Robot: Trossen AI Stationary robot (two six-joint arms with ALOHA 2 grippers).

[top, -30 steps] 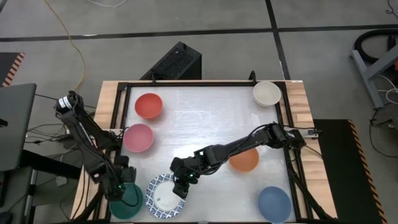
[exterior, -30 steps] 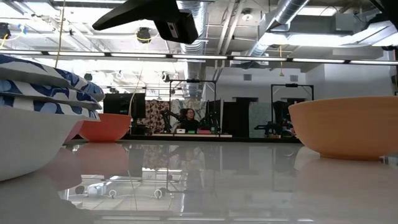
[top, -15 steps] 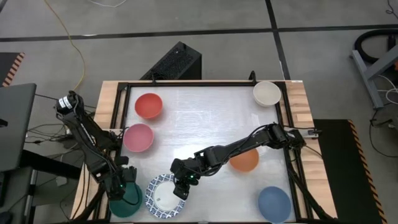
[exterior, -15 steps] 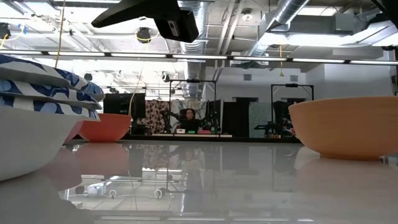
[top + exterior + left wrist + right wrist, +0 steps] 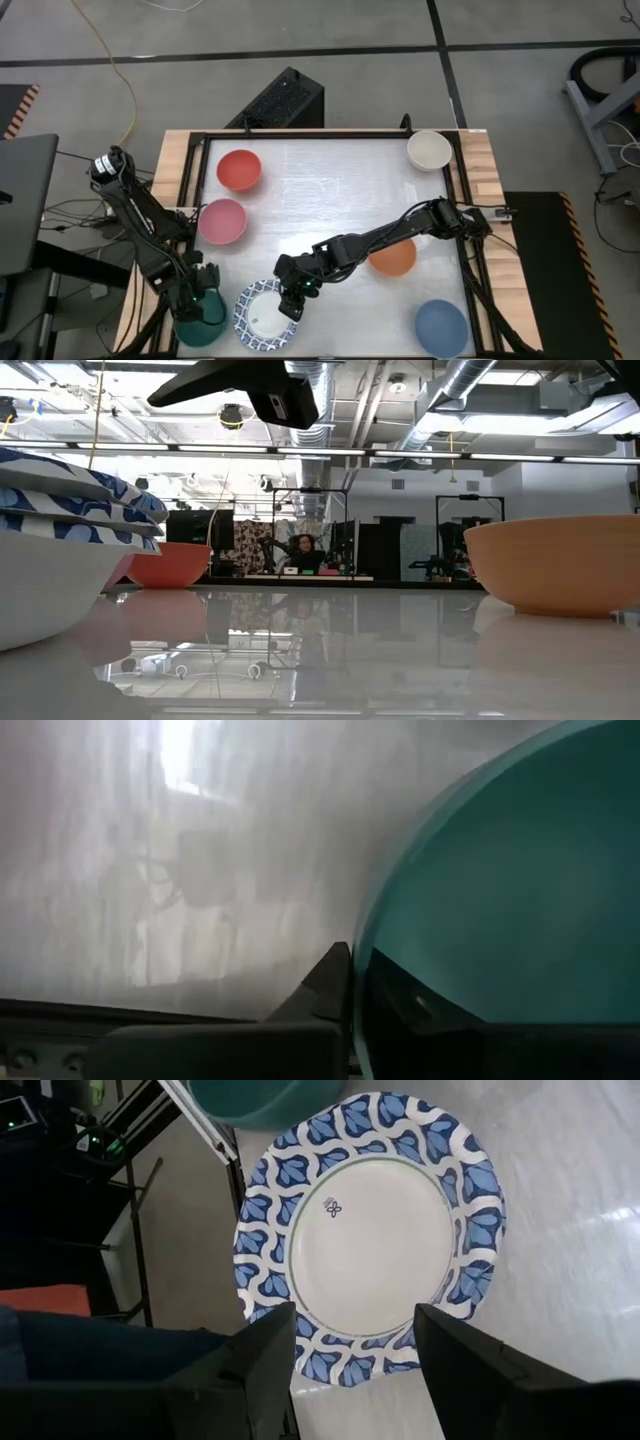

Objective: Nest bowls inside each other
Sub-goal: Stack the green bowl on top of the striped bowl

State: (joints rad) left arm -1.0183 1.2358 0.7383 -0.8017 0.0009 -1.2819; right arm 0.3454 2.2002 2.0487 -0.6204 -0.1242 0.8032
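Since the earlier frame: left hand (image 5: 203, 292) closed from wide, now pinching the rim of the green bowl (image 5: 203, 318) at the surface's near-left corner, one finger (image 5: 325, 982) outside the wall, presumably for lifting. Right hand (image 5: 293, 297) unchanged, part open above the patterned bowls (image 5: 368, 1232), apparently waiting. Pink bowl (image 5: 222, 220), likely destination, near.

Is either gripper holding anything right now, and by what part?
The left gripper is shut on the green bowl at its rim. The right gripper holds nothing.
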